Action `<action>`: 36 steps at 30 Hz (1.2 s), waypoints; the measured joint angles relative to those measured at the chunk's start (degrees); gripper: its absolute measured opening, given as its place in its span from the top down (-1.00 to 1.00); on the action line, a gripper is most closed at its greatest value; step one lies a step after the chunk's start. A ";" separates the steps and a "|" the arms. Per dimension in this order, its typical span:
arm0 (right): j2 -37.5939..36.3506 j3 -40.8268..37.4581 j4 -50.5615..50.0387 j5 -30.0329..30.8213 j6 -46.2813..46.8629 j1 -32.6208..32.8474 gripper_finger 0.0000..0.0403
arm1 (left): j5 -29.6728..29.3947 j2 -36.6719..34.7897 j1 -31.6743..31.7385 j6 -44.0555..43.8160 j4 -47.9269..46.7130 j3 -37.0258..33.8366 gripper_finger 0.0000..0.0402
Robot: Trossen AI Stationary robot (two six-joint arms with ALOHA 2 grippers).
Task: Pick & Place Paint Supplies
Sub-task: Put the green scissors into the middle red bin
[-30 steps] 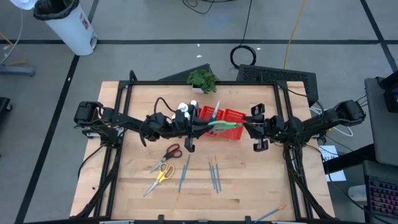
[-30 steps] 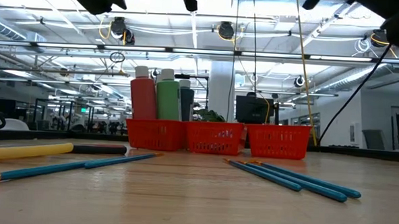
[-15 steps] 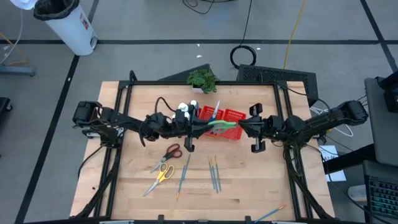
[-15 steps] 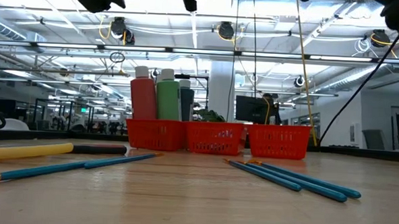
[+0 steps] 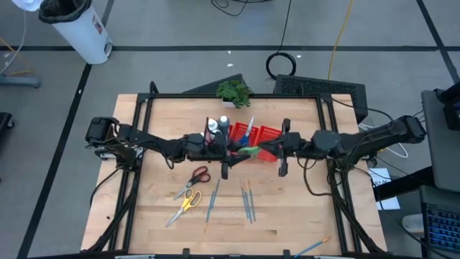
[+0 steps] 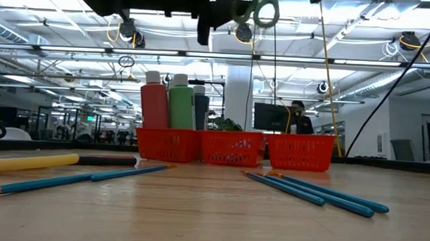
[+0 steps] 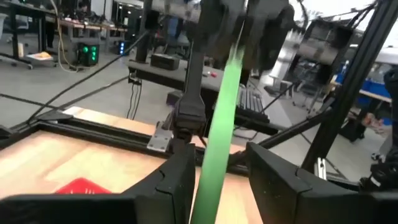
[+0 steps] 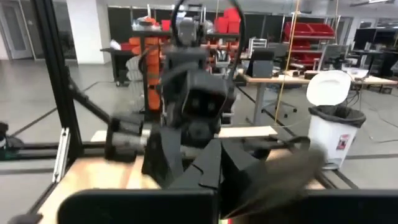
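Green-handled scissors (image 5: 249, 151) passed between our two tools above the red tray (image 5: 260, 134).
Right tool (image 5: 267, 148) clamped on them; left tool (image 5: 238, 150) parted around them.

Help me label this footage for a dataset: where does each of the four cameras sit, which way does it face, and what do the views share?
High view: overhead, facing straight down on the wooden table; both arms show, meeting above the red trays.
Low view: table-top height, facing level across to the trays and room; arms enter from above.
Left wrist view: on the left arm, facing the right arm; left gripper straddles the green scissors.
Right wrist view: on the right arm, facing the left arm; right gripper shut.
Shared: the green scissors appear in the high, low and left wrist views.
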 joint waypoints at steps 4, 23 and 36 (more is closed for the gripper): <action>1.58 3.37 -3.25 -0.14 -0.11 -0.34 0.99 | 0.00 0.00 0.00 -0.09 -3.60 0.00 0.35; 2.58 5.45 -12.94 0.03 6.06 -2.62 0.95 | -0.02 0.07 1.36 -2.87 -7.76 -0.13 0.85; -3.01 5.08 -29.96 -0.08 7.64 -2.57 0.07 | -1.16 -0.06 6.77 -8.05 -3.66 0.04 0.85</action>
